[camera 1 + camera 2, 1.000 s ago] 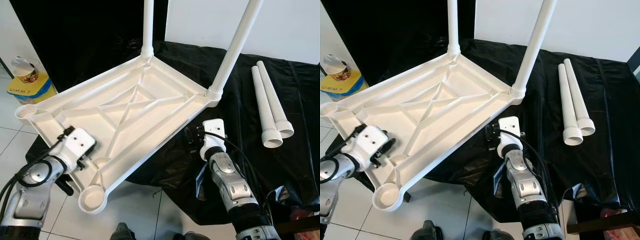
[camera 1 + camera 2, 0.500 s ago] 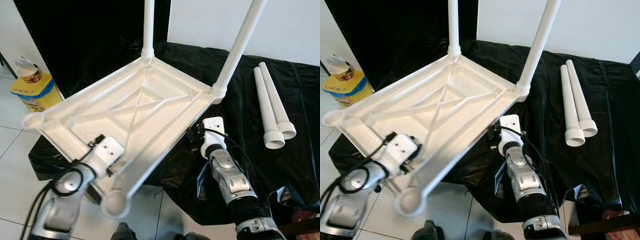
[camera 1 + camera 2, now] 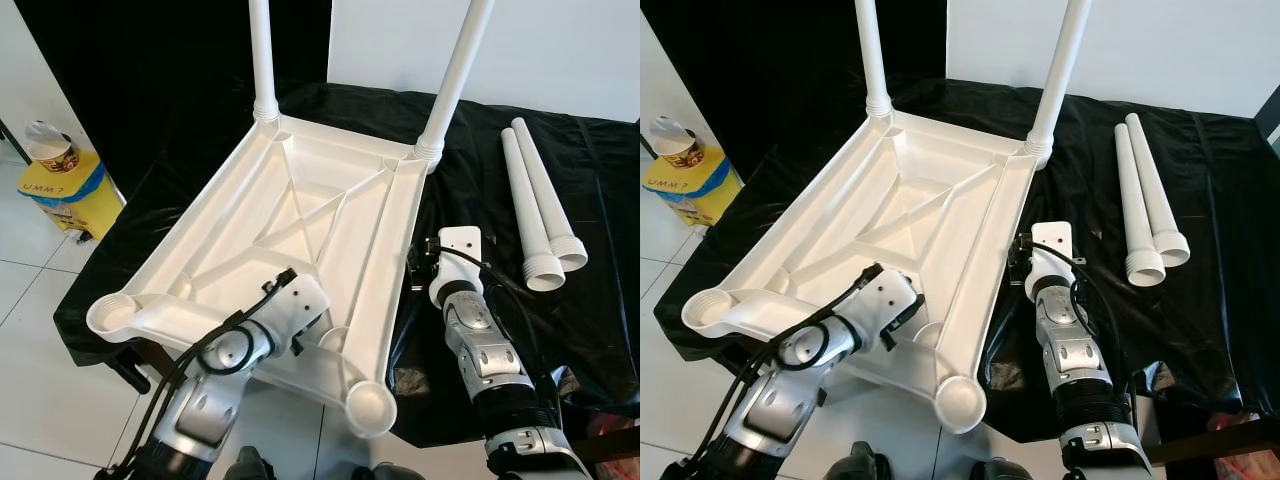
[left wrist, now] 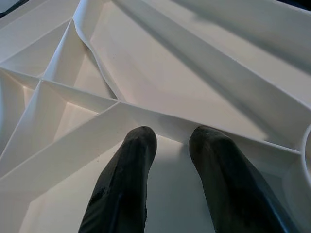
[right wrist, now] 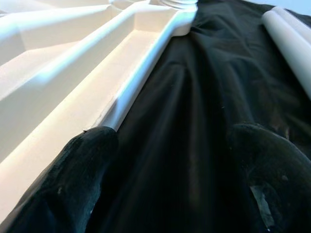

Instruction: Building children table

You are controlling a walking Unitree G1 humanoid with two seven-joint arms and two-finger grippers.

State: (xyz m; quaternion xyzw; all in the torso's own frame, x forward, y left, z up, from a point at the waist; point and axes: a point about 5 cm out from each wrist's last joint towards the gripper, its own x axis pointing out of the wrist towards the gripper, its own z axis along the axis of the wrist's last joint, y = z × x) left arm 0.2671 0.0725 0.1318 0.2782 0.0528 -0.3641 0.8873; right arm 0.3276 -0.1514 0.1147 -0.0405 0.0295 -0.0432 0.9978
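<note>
The white tabletop (image 3: 300, 230) is lying upside down on the black sheet (image 3: 500, 180), its near end overhanging the floor. Two legs (image 3: 455, 75) are standing screwed into its far corners. Two loose legs (image 3: 535, 205) are lying side by side on the sheet, well to the right. The left gripper (image 4: 170, 160) is moving inside the ribbed underside near the near edge, fingers slightly parted, gripping nothing. The right gripper (image 5: 170, 160) is hovering spread wide just beside the tabletop's right rim. A yellow box (image 3: 65, 190) at far left is reading "UMM".
</note>
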